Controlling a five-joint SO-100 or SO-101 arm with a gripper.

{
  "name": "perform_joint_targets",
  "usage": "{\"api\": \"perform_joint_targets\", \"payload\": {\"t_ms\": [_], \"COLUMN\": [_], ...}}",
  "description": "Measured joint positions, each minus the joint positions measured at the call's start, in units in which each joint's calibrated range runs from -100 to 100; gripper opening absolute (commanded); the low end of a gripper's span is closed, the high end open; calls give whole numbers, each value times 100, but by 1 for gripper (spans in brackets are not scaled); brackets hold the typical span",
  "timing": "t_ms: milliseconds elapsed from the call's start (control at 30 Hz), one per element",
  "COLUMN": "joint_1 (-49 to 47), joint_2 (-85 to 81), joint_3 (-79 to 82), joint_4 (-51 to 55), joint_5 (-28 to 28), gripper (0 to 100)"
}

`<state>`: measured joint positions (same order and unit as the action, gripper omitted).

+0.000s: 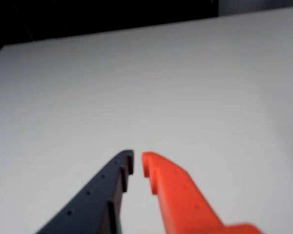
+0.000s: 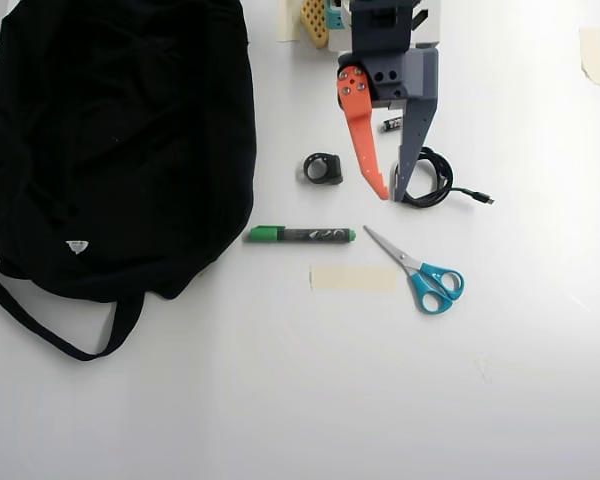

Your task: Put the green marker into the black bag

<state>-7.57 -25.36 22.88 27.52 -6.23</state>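
Observation:
In the overhead view the green marker point(image 2: 302, 234) lies flat and horizontal on the white table, its left end close to the black bag point(image 2: 110, 140), which fills the upper left. My gripper point(image 2: 390, 195) hangs above and to the right of the marker, apart from it. Its orange finger point(image 2: 360, 140) and dark grey finger point(image 2: 412, 140) meet at the tips with nothing between them. The wrist view shows only the gripper point(image 1: 137, 157), shut over bare white table point(image 1: 146, 87); marker and bag are out of that view.
Blue-handled scissors point(image 2: 420, 275) lie right of the marker, and a beige tape strip point(image 2: 352, 278) lies below it. A coiled black cable point(image 2: 435, 180) sits under the grey finger. A small black ring-shaped object point(image 2: 323, 168) and a small battery point(image 2: 391, 123) lie near the arm.

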Motion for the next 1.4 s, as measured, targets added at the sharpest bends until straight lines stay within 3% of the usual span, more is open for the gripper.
{"api": "perform_joint_targets", "payload": {"t_ms": [400, 767, 1400], "joint_1": [0, 0, 0], "joint_2": [1320, 2283, 2408], "joint_3": [-307, -1588, -1667], "joint_4": [-1632, -1683, -1683], "joint_5": [391, 425, 425], "gripper": [3, 3, 3]}}
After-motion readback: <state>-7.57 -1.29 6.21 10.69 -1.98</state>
